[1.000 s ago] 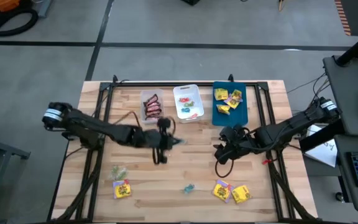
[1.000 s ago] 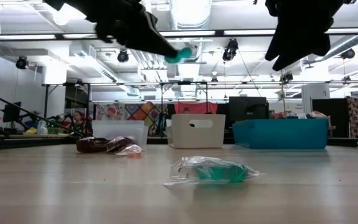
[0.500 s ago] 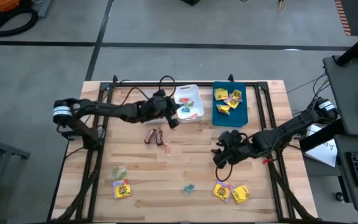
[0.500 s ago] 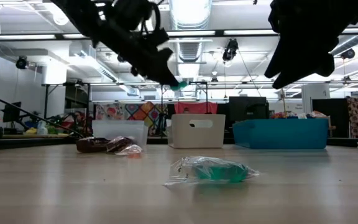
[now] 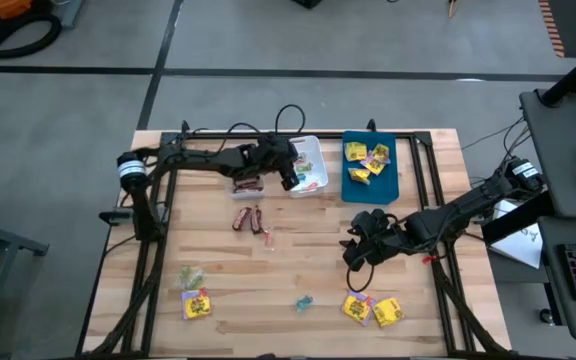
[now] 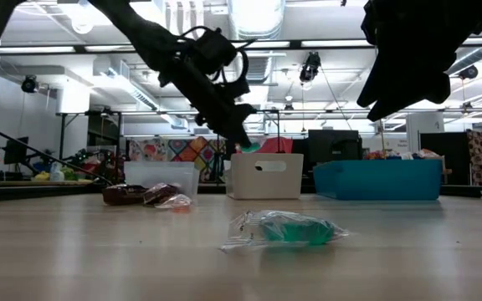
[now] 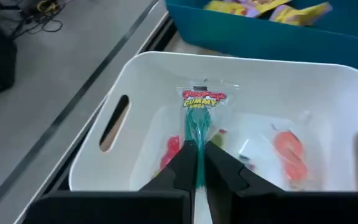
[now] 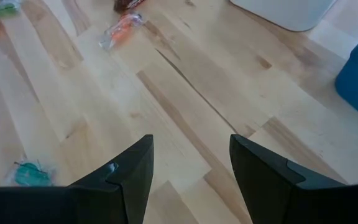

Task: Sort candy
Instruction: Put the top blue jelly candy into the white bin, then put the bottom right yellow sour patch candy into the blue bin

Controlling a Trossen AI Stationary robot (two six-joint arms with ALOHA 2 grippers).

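Teal gummy sweet (image 7: 199, 134) in clear crinkled wrapper, red-yellow label, pinched between closed left gripper (image 7: 197, 167) fingers, right gripper (image 8: 190, 163) fingers held apart, empty

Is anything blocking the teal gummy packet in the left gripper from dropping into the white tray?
Nothing visible does. The left gripper, shut on the teal gummy packet, hangs over the white rectangular tray. The tray is open-topped; below lie only a few red, orange and green wrapped sweets.

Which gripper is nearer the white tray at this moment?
The left. The left gripper hangs right over the white tray, shut on a teal gummy packet. The right gripper hovers open above bare table, well short of it.
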